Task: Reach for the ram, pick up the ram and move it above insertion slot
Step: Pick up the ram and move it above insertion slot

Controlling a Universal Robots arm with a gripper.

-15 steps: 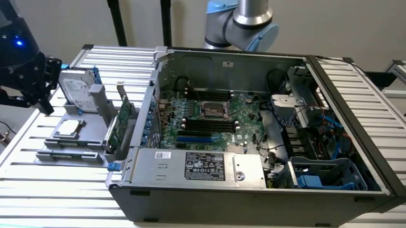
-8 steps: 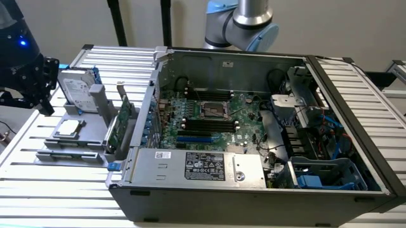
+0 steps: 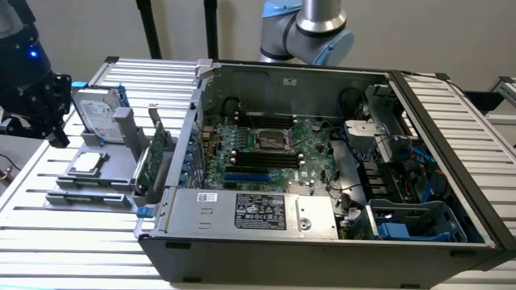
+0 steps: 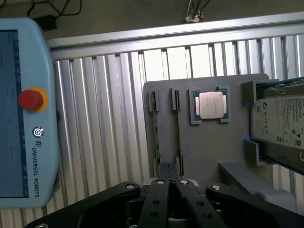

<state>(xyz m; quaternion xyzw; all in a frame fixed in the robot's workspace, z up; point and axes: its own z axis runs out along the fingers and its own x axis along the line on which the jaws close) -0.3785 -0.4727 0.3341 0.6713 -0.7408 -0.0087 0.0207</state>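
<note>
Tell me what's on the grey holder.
On the holder: a processor, a hard drive, a green card and two ram sticks on edge. The shut gripper covers the holder's edge by the sticks.

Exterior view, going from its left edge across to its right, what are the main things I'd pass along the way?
gripper → silver hard drive → green expansion card → processor socket → blue drive bay

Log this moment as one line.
gripper: above grey holder, near ram | fingers: shut, empty | ram: on edge in holder slot, not gripped
</note>
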